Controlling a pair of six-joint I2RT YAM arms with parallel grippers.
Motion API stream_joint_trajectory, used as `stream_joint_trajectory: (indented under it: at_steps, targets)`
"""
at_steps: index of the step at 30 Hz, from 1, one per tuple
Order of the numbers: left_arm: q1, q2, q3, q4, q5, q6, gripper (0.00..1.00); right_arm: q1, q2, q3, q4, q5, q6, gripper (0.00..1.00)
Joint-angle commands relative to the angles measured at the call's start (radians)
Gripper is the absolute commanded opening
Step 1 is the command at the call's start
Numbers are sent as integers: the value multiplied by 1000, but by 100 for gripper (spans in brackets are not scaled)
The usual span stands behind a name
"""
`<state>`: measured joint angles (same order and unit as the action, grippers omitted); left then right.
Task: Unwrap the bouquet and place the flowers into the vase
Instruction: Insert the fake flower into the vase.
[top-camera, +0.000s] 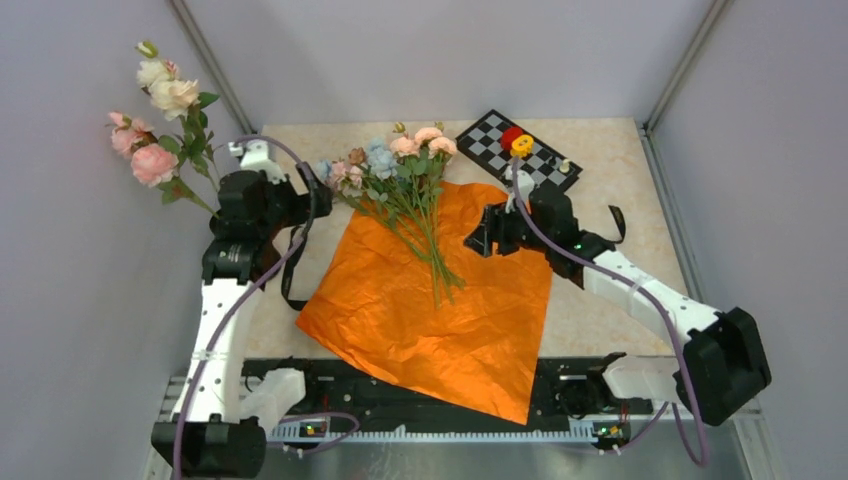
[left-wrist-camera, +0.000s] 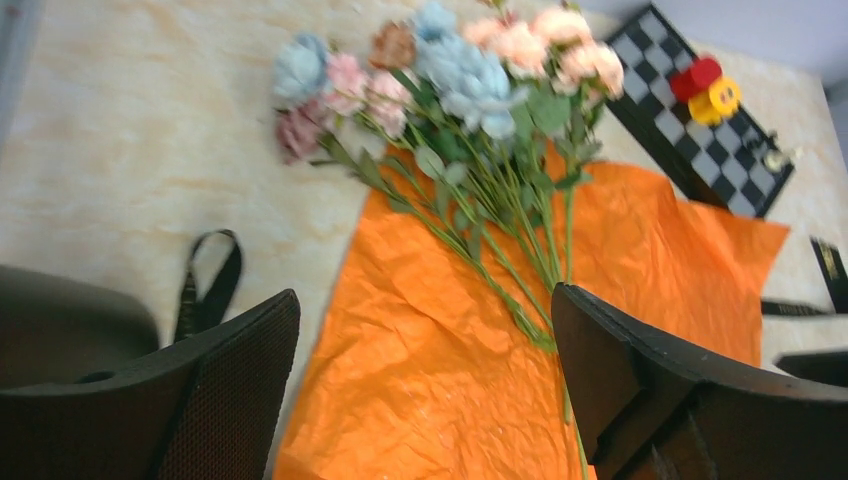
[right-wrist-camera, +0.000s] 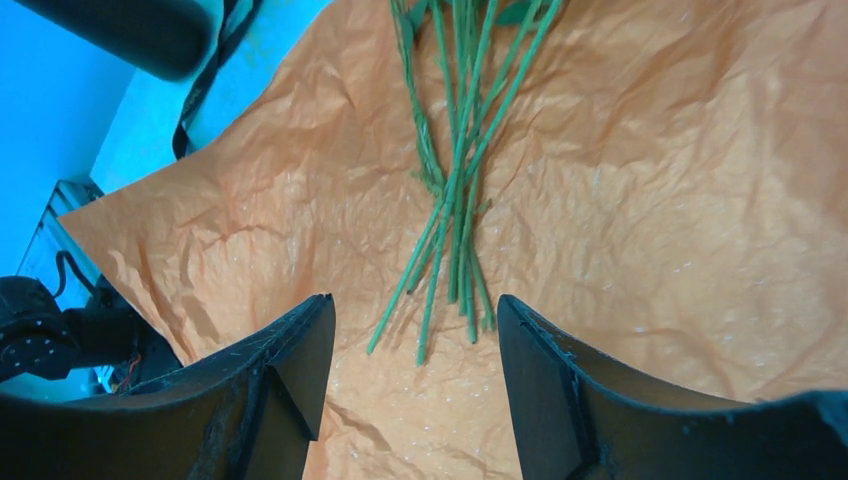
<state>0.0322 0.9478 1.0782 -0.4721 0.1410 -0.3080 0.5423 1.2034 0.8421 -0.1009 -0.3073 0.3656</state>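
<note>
The bouquet lies unwrapped: the orange crinkled paper (top-camera: 440, 310) is spread flat on the table. The flowers (top-camera: 400, 165) lie on it, pastel blooms toward the back and green stems (right-wrist-camera: 455, 200) fanning toward the front. My left gripper (top-camera: 318, 195) is open wide over the paper's left edge (left-wrist-camera: 425, 300), nothing between its fingers. My right gripper (top-camera: 478, 240) is partly open well above the paper, and the stem ends lie just ahead of its fingertips (right-wrist-camera: 415, 305). The vase is mostly hidden by the left arm. A dark matte cylinder (right-wrist-camera: 130, 30) by the ribbon may be it.
A black ribbon (top-camera: 290, 270) lies loose beside the left arm. Large pink and white roses (top-camera: 155, 120) rise at the far left. A checkered board (top-camera: 545, 160) with red and yellow pieces (top-camera: 517, 142) sits at the back right. Walls close in on both sides.
</note>
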Motion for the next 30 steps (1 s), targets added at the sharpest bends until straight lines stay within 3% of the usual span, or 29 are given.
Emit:
stream_joint_trajectory:
  at_steps: [1,12,30]
  targets:
    - [-91,75,-35,47,47,12,99,83,84,16,52,77,64,60]
    - [-94,152,-116,169,204,38,99,281,368,88,85,260,208,41]
    - [-94,118,-134,138,201,43,99,289,466,77,83,277,206,27]
